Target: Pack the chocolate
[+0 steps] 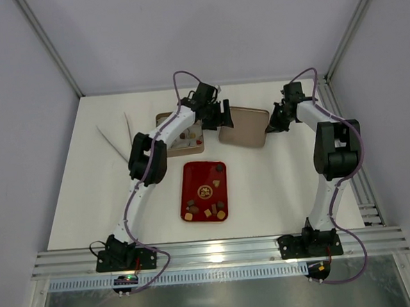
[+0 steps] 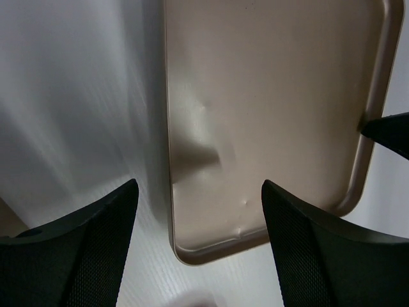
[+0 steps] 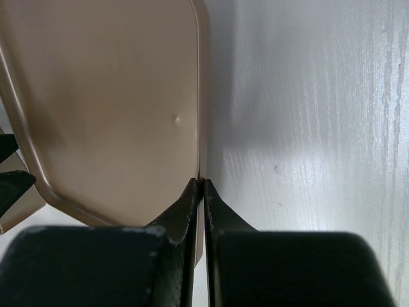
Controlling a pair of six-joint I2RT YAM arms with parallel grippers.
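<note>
At right wrist: right gripper (image 3: 203, 182) pinching lid (image 3: 108, 96) rim; overhead shows chocolate (image 1: 208, 212).

White matte tabletop (image 1: 89, 202); pale grey enclosure walls (image 1: 204, 28); aluminium corner posts (image 1: 45, 45); slotted aluminium rail (image 1: 218, 250) along near edge.

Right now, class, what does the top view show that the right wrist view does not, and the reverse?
Only the top view shows the red tray with chocolate on it. Only the right wrist view shows a small dent in the lid, and that the right claw is shut on the lid's rim. Both views show the lid, the right claw at its edge and the white table.
</note>
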